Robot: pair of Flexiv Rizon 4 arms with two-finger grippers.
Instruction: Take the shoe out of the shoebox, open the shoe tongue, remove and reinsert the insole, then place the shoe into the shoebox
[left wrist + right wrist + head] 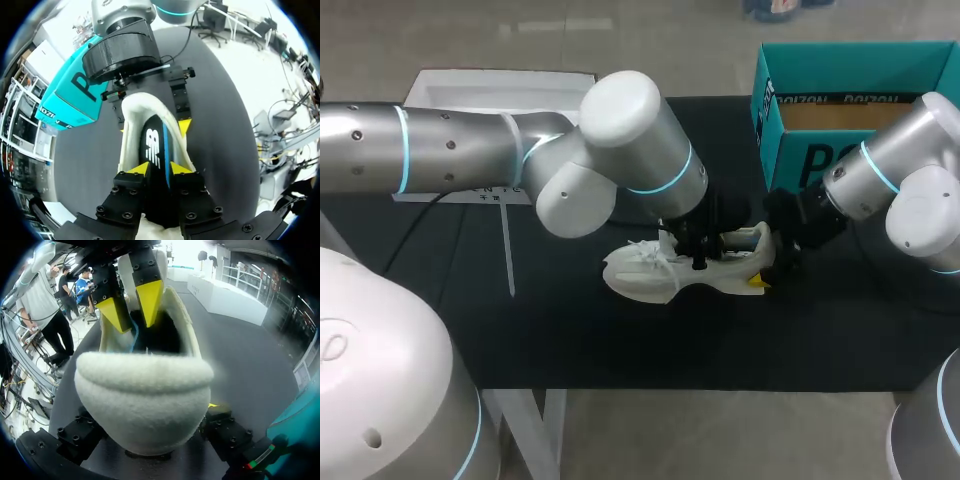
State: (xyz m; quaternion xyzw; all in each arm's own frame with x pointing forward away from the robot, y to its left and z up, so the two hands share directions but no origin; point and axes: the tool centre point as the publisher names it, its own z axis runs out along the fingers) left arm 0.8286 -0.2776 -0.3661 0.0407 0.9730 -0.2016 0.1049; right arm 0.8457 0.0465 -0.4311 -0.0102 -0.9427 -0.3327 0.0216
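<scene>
Shoe (pixel 645 272) is out of the box and sits about mid-table on the black table (pixel 620 340), toe to the left, heel to the right.

Right gripper (pixel 762 272) comes in from the right. Its fingers clamp the heel from both sides, low down. Judged purpose: to pin the shoe so it cannot slide or tip while the other arm works inside.

Left gripper (pixel 159 169) reaches down into the shoe's mouth. Its yellow fingertips (pixel 137 169) are pinched on the dark insole (pixel 156 150), one on each side. The insole lies down inside the shoe, and its far end runs toward the heel. I cannot tell whether it is on its way out or going back in.

Room to move:
- The two grippers are close together over the heel half of the shoe, so a pull along the shoe would crowd the right fingers. Straight up looks like the freer way out.
- A wide bare band of cloth lies between the shoe and the near edge.
- Shoebox (pixel 820 160) stands at the far right, opening upward, well apart from the shoe. The right arm's forearm sits between the two.
- A white lid (pixel 490 90) lies at the far left, partly under the left arm.
</scene>
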